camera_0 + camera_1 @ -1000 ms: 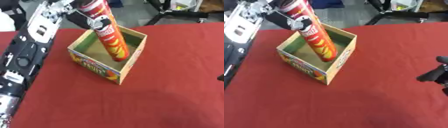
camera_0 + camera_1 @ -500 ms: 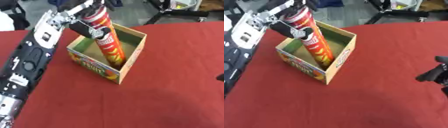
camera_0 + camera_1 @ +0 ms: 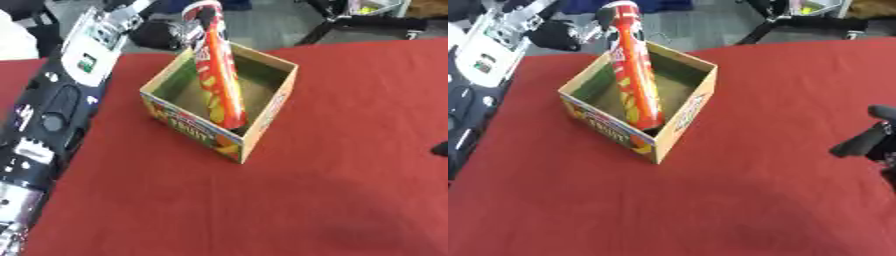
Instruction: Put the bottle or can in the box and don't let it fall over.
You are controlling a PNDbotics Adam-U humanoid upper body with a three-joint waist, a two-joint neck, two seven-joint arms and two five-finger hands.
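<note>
Red chip can [image 3: 219, 80] stands tilted inside the cardboard box [image 3: 262, 112], upper centre of frame, base at the near corner. My left hand [image 3: 166, 34] at the left of its top, fingers unclear. Right hand [image 3: 868, 142] right edge, grip unclear.

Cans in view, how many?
1. One red can stands tilted in the open box, base near the box's front corner, top by the left hand. The box floor that shows holds nothing else; its near corners are hidden.
</note>
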